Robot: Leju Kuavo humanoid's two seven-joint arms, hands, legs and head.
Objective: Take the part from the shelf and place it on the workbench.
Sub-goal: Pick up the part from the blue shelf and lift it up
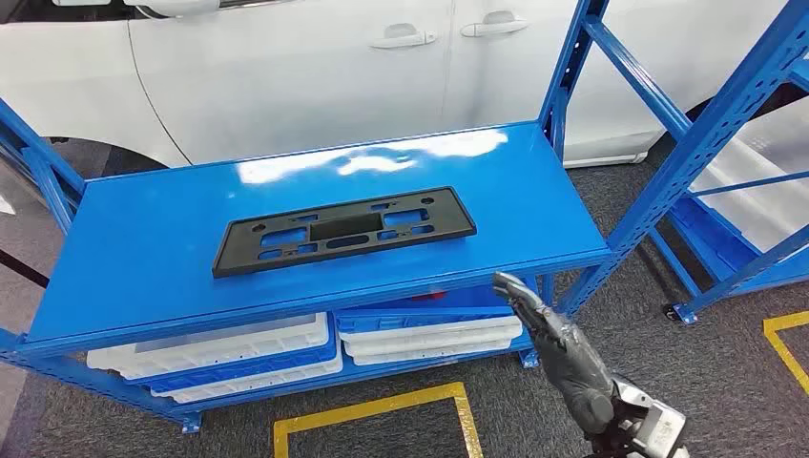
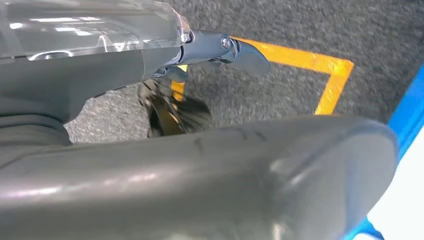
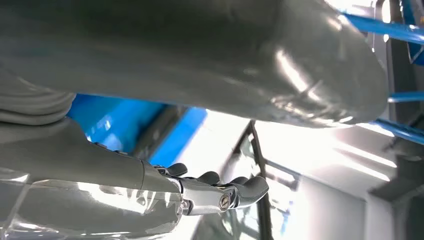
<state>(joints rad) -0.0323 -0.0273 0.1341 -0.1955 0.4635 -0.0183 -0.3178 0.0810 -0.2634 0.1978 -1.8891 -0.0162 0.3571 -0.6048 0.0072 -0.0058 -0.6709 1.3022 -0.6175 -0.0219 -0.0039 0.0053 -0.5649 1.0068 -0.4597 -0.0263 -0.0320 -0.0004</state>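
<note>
The part (image 1: 343,232) is a flat black rectangular plate with several cut-outs. It lies flat near the middle of the blue shelf top (image 1: 134,258). My right hand (image 1: 558,348) is raised in front of the shelf's front right corner, below and to the right of the part. Its fingers are stretched out toward the shelf edge and hold nothing. In the right wrist view, the right hand (image 3: 200,65) shows its thumb and straight fingers (image 3: 235,192) with nothing between them. My left hand (image 2: 200,170) hangs over the grey floor, fingers (image 2: 235,50) apart and holding nothing.
A white car (image 1: 286,76) stands right behind the shelf. White and blue trays (image 1: 238,358) are stacked on the lower level. A second blue rack (image 1: 725,143) stands to the right. Yellow tape (image 1: 372,410) marks the grey carpet in front.
</note>
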